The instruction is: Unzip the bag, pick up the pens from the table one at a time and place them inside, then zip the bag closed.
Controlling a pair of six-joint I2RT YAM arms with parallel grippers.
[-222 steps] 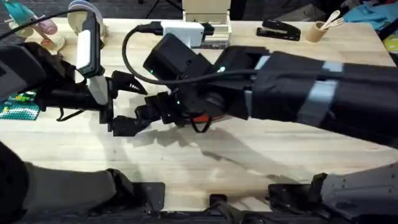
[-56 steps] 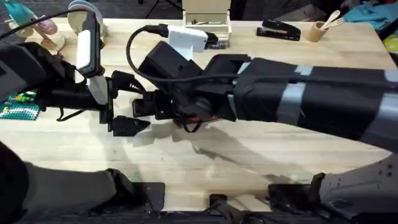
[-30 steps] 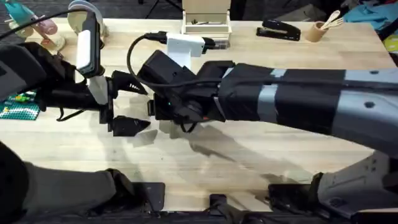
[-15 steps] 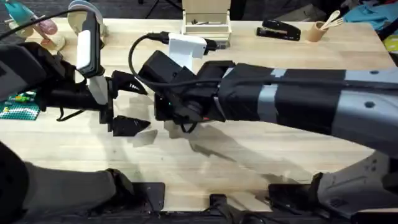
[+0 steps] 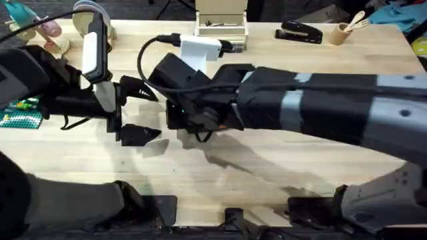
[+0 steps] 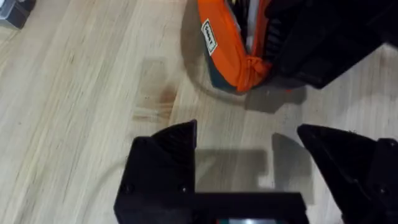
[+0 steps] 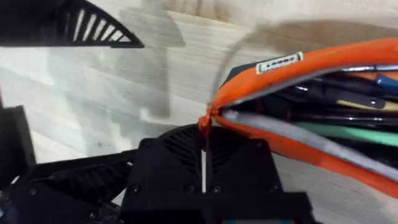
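Overhead, two black robot arms meet above a light-coloured wooden butcher-block table cluttered along its far edge.

Beyond the arms stand a black stapler, a cup of wooden sticks and a pale cardboard box. The orange soft fabric pencil pouch lies mostly hidden under the right arm in the overhead view; its zipper gapes, showing a green pen and dark pens inside. The right gripper has its jaws pressed together on the zipper end of the pouch. The left gripper hovers with jaws spread wide and empty, the pouch just ahead of them, cut off at the edge.
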